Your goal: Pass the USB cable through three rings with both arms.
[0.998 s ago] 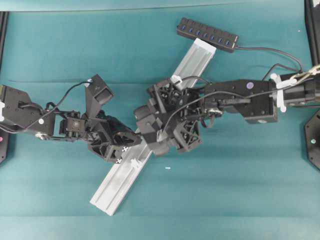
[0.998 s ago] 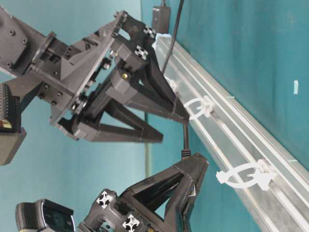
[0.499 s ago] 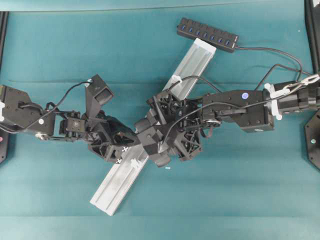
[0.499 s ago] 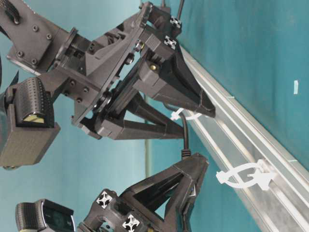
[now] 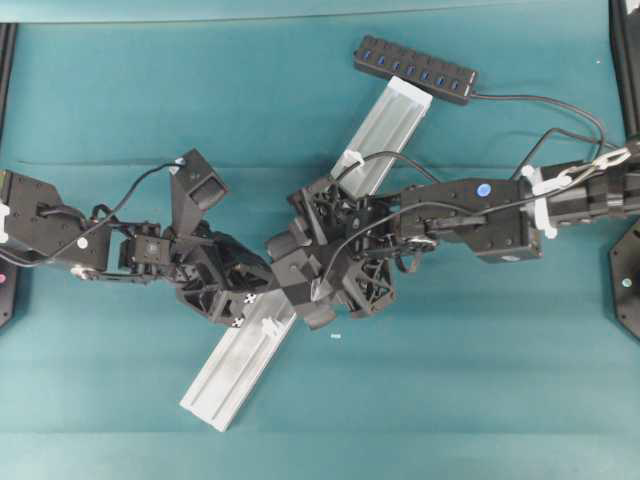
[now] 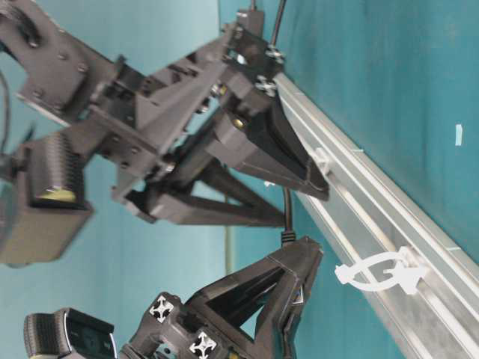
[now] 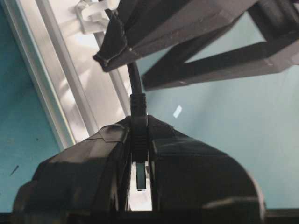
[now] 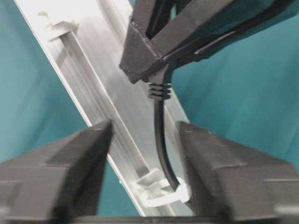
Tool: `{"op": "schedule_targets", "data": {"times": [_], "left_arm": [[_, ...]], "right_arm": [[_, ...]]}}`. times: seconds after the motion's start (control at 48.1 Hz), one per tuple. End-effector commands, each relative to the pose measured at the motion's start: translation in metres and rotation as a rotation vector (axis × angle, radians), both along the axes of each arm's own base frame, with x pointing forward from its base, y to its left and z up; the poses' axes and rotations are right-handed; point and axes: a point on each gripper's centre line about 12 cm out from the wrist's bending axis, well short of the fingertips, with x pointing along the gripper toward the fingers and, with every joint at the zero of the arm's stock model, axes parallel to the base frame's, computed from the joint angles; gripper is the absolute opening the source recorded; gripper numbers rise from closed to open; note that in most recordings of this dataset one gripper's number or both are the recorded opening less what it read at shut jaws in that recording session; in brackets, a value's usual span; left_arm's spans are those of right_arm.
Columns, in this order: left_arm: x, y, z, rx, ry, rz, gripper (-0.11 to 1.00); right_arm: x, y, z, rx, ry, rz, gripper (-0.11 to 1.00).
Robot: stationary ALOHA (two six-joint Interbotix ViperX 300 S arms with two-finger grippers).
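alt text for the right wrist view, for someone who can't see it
The left gripper holds the USB plug at top centre, its black cable dropping between the right gripper's open, blurred fingers into a white ring on the silver rail. The rail crosses teal cloth diagonally, with another ring at upper left.

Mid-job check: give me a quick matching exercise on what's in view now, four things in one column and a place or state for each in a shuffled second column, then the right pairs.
Things:
1. thin black USB cable
2. left gripper
3. right gripper
4. black multi-port hub with blue sockets

Places or states:
A. at the far end of the long silver aluminium rail
B. fingers apart, one on each side of the cord
C. shut on the plug
D. runs out of a translucent-white plastic ring on the rail

Pairs: 1-D, 2-C, 3-B, 4-A
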Motion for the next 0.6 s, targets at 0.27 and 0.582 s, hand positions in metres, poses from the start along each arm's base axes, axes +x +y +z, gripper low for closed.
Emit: {"op": "schedule_targets", "data": {"times": [0.27, 0.582], "left_arm": [[0.004, -0.002, 0.011, 0.002, -0.038, -0.009, 0.07], [0.003, -0.002, 0.011, 0.002, -0.037, -0.008, 0.07]], "right_arm": [[0.005, 0.0, 0.003, 0.007, -0.017, -0.01, 0.09], [0.008, -0.009, 0.006, 0.005, -0.023, -0.029, 0.08]]}}
